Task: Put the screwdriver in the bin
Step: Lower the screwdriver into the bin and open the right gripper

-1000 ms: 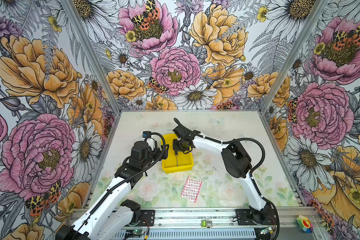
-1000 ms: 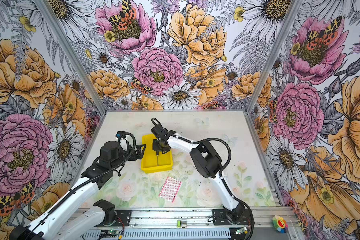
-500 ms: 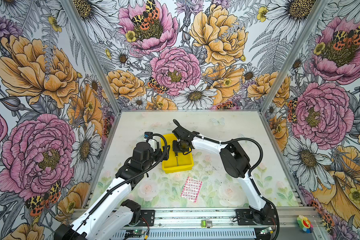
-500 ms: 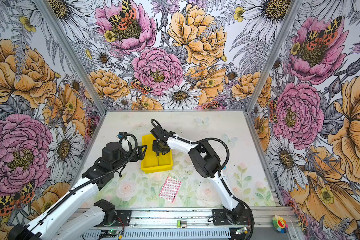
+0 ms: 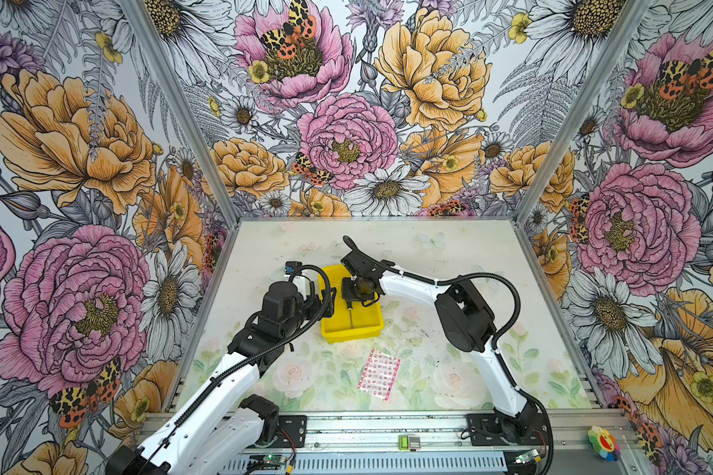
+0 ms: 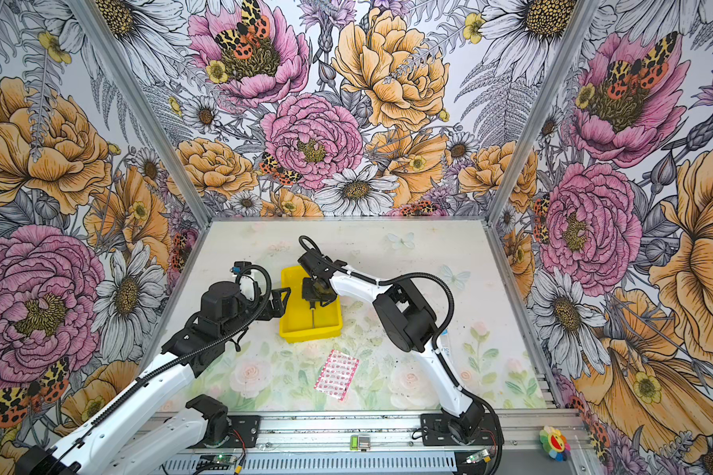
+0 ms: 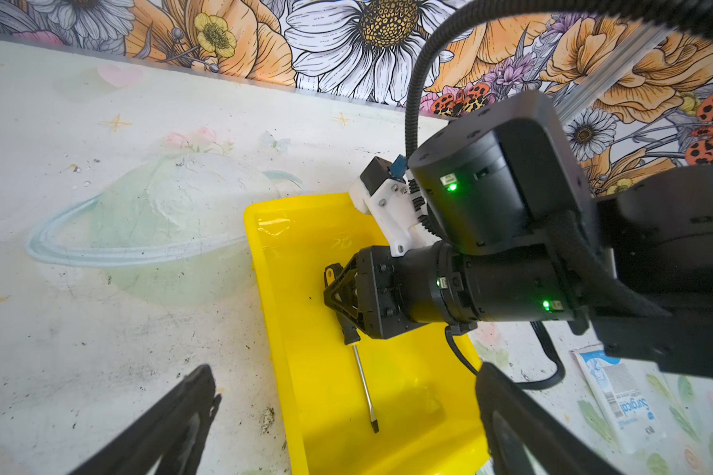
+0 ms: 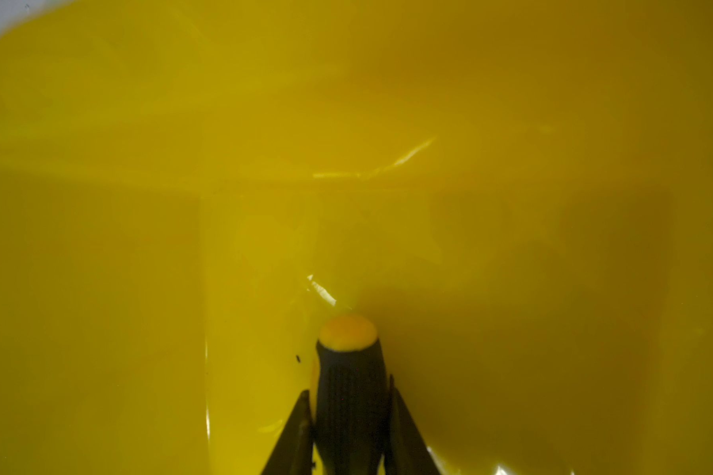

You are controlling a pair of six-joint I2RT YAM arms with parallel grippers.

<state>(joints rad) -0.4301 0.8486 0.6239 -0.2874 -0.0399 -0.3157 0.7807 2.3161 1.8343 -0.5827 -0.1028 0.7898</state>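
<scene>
Screwdriver [image 7: 365,386] is held inside the bin [image 7: 412,382], shaft tip toward its near wall, handle clamped by the right gripper [image 7: 346,320]; the left gripper [image 6: 281,300] is spread wide beside its left wall. Placing is judged nearly done; release is called for.

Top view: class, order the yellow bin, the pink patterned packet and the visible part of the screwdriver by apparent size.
1. bin, largest.
2. pink packet, clearly smaller.
3. screwdriver: only its thin shaft shows beyond the right gripper, which hides the handle.
</scene>
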